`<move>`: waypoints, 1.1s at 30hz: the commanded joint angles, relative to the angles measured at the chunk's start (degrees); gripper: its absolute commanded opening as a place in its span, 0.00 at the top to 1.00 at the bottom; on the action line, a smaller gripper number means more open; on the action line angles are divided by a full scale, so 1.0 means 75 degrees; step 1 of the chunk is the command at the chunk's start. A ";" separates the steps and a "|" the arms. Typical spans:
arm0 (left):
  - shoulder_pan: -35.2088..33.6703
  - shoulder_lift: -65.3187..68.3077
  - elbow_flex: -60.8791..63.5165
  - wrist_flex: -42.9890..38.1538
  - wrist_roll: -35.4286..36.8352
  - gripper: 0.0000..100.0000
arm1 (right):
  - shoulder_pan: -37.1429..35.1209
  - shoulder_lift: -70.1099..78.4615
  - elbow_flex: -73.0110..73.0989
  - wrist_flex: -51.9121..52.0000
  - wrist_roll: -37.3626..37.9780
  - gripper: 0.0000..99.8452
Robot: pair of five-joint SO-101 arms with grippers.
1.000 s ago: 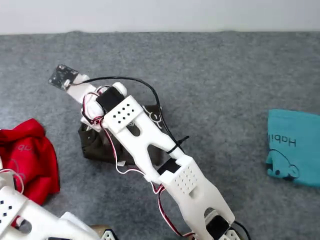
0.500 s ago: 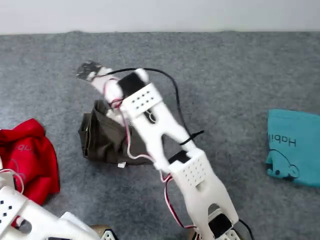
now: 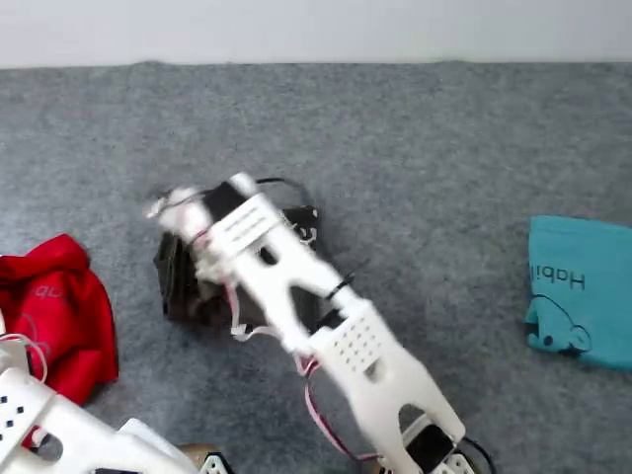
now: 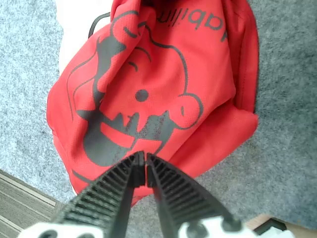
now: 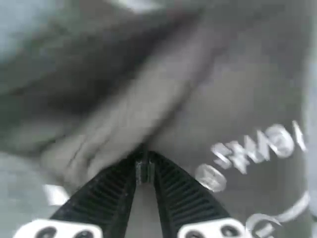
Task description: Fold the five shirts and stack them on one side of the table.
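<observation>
A dark brown shirt (image 3: 185,284) lies crumpled left of the table's middle, its white print (image 5: 257,144) showing close up in the right wrist view. My right gripper (image 3: 164,205) (image 5: 143,167) is shut and sits low over the shirt's middle, with the white arm (image 3: 326,326) covering much of the cloth. A red shirt (image 3: 51,306) (image 4: 148,84) with a black print lies bunched at the left edge. My left gripper (image 4: 144,166) hangs shut just above it. A folded teal shirt (image 3: 581,291) rests at the right edge.
Grey carpet-like cloth (image 3: 434,148) covers the table, with open room at the back and between the dark and teal shirts. The left arm's white base (image 3: 49,430) fills the near left corner. A table edge and floor (image 4: 20,198) show beside the red shirt.
My right gripper was raised beyond the dark shirt's far left side, then came down onto it. The shirt has bunched narrower. The left arm, red shirt and teal shirt stayed put.
</observation>
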 commanded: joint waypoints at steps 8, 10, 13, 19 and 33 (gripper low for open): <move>0.0000 -0.0129 -0.0029 -0.0035 -0.0035 0.98 | 0.0041 -0.0287 -0.2895 0.0908 0.0035 0.99; 0.0000 -0.0129 -0.0029 -0.0035 -0.0035 0.98 | 0.0404 -0.0182 -0.2708 0.0850 0.0047 0.99; 0.0000 -0.0129 -0.0029 -0.0035 -0.0035 0.98 | 0.0709 0.0217 -0.2333 0.0592 0.0047 0.99; 0.0000 -0.0129 -0.0018 -0.0035 -0.0035 0.98 | 0.0135 0.1119 -0.2286 -0.0029 0.0000 0.99; -0.0012 -0.0129 0.0252 -0.0082 -0.0035 0.98 | -0.1284 0.1096 -0.3470 0.0908 -0.0012 0.99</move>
